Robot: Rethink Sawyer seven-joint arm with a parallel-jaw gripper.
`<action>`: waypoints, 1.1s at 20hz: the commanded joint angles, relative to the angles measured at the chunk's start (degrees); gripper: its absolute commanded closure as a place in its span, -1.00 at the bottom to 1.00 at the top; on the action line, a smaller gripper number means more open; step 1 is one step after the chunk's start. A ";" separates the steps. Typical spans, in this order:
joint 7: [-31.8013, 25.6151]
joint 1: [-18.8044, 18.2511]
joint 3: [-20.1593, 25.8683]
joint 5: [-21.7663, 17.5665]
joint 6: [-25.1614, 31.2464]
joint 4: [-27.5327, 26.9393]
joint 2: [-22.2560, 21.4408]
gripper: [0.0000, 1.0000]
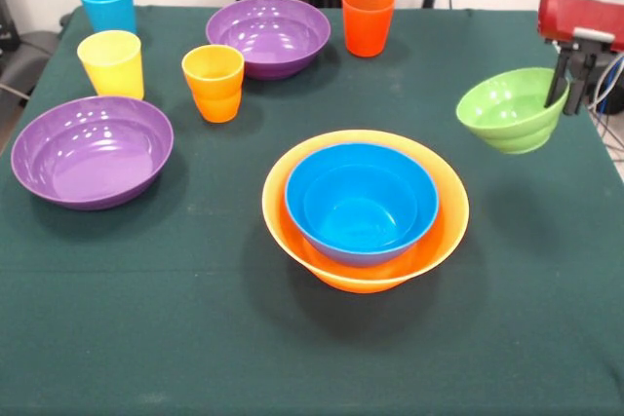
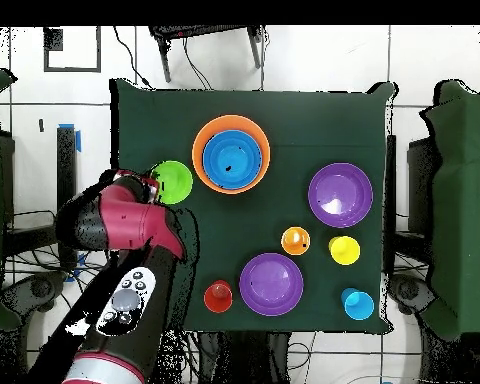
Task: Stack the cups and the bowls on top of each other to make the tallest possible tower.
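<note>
Gripper (image 1: 575,94) is clamping the small green bowl's (image 1: 507,109) rim, holding it airborne. Blue bowl (image 1: 361,200) is sitting nested in orange bowl (image 1: 444,231); everything else is waiting unstacked.

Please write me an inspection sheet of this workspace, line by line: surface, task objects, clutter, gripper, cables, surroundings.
Surface: table under dark green cloth.
Job's things: blue bowl nested in orange bowl; two purple bowls and four cups, light blue, yellow, orange, red-orange, stand apart.
Clutter: nothing seen.
Gripper: gripper shut on green bowl rim, bowl lifted and tilted.
Cables: cables on floor.
Surroundings: tiled floor.
</note>
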 commanded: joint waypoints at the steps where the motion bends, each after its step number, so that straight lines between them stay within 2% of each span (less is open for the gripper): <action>1: 1.22 -4.23 8.71 -5.02 5.75 6.31 -3.89 1.00; 3: 0.19 -5.46 9.38 -5.60 6.05 6.46 -4.55 1.00; 6: -1.64 -9.72 13.74 -7.53 3.24 8.30 -6.08 1.00; 9: -2.81 -12.33 15.37 -9.82 2.68 8.69 -6.91 1.00; 14: -2.84 -14.94 16.51 -12.40 3.98 6.35 -6.19 1.00; 20: -2.99 -19.48 20.85 -15.13 1.79 3.06 -4.30 1.00; 22: -2.48 -20.60 22.19 -14.77 3.09 2.40 -3.90 1.00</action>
